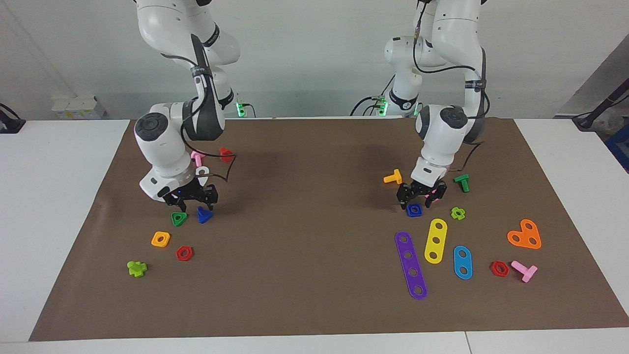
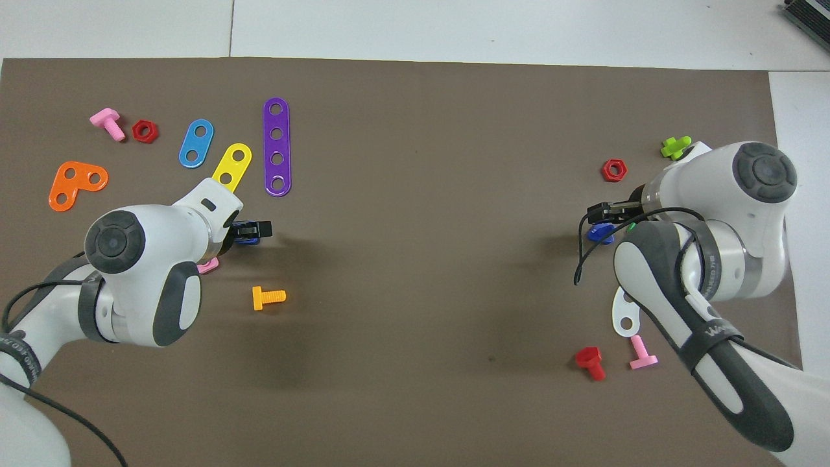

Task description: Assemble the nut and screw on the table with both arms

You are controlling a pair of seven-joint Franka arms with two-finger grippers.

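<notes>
The dark blue square nut (image 1: 414,210) lies on the brown mat (image 1: 314,162) toward the left arm's end of the table. My left gripper (image 1: 421,195) hangs low just over it, fingers spread; the nut also shows in the overhead view (image 2: 246,236) under the fingers (image 2: 262,228). The dark blue screw (image 1: 204,215) with its triangular head lies toward the right arm's end, beside a green triangular nut (image 1: 179,219). My right gripper (image 1: 192,199) is open and low over these two; in the overhead view the screw (image 2: 600,233) lies beside the gripper (image 2: 606,211).
Near the nut lie a pink nut (image 2: 207,264), an orange bolt (image 1: 393,177), a green bolt (image 1: 462,183), a lime nut (image 1: 458,213) and purple (image 1: 411,265), yellow (image 1: 436,241) and blue (image 1: 463,262) strips. Near the screw lie an orange square nut (image 1: 160,239) and a red hex nut (image 1: 185,253).
</notes>
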